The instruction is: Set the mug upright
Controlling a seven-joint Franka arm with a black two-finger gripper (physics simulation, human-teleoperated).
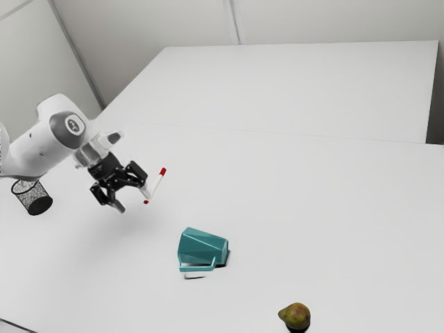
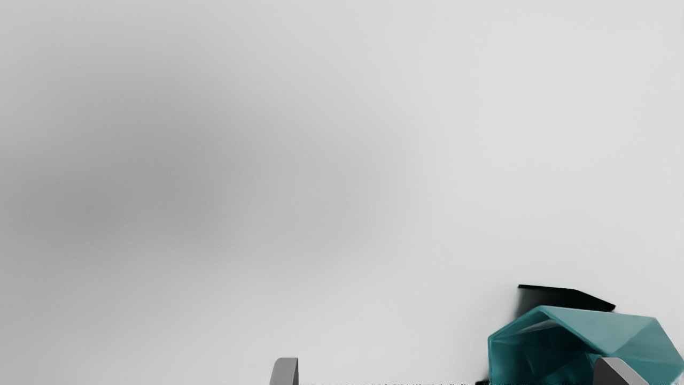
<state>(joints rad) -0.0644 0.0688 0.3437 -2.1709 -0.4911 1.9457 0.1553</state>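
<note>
My gripper (image 1: 134, 202) hangs above the table at the exterior view's left, open, with nothing between its fingers. The teal faceted mug (image 1: 202, 247) lies on its side on the table, apart from the gripper and farther toward the exterior view's right; its handle is on the side nearer that camera. In the wrist view the gripper (image 2: 446, 371) shows two widely spaced fingertips. One fingertip overlaps the view of the mug (image 2: 614, 334), whose open mouth and dark inside are visible; its lower part is cut off by the frame.
A white marker with red ends (image 1: 157, 184) is just beyond the gripper in the exterior view. A black mesh cup (image 1: 32, 197) lies tilted beneath the arm at that view's left. A pear (image 1: 297, 316) sits near its bottom edge, on the white table (image 1: 333, 208).
</note>
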